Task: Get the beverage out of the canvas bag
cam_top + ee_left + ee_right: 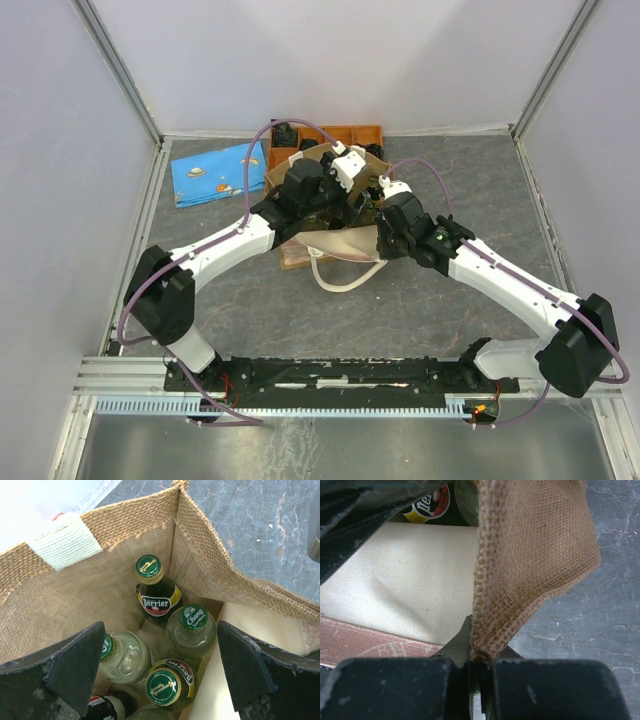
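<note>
The canvas bag stands mid-table, tan woven, its mouth open. In the left wrist view its inside holds several bottles: a green Perrier bottle upright at the back, a clear Chang soda bottle, a second Perrier bottle standing nearer, and a clear bottle at the left. My left gripper is open above them, its fingers either side of the near Perrier. My right gripper is shut on the bag's right rim, holding it.
An orange compartmented tray stands just behind the bag. A flat blue patterned pouch lies at the back left. White walls and metal rails enclose the grey table. A cream handle loop hangs in front of the bag.
</note>
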`<state>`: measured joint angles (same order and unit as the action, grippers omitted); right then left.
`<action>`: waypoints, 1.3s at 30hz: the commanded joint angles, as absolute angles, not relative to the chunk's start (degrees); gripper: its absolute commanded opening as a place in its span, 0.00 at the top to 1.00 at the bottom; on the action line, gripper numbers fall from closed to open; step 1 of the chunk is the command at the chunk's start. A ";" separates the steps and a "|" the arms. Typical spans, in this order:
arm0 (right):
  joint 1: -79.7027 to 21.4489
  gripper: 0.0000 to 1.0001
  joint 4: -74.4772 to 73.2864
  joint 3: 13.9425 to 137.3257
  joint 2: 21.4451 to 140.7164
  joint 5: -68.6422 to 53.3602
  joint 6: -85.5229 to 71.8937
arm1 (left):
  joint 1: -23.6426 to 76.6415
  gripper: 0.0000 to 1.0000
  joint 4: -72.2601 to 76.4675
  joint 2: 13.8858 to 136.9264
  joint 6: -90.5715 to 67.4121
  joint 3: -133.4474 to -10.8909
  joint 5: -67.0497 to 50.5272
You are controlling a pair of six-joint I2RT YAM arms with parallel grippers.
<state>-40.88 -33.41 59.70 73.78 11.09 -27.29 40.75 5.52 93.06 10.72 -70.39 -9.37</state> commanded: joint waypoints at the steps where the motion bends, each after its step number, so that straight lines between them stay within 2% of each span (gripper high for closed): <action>1: -41.76 1.00 -37.24 63.08 70.17 9.66 -27.48 | 41.07 0.01 9.98 93.91 15.68 -73.40 -12.98; 22: -41.76 1.00 -36.22 62.66 69.44 10.11 -28.26 | 41.22 0.02 10.20 100.10 20.02 -74.88 -19.25; 24: -41.77 1.00 -36.22 63.08 69.72 10.11 -28.09 | 41.22 0.06 9.80 100.57 20.17 -75.15 -19.56; 29: -41.81 1.00 -35.65 64.06 70.15 10.11 -27.81 | 41.28 0.23 7.04 101.36 20.73 -75.60 -20.42; 39: -41.81 1.00 -35.01 65.52 71.19 9.82 -27.40 | 41.40 0.22 5.45 100.93 21.19 -73.90 -20.89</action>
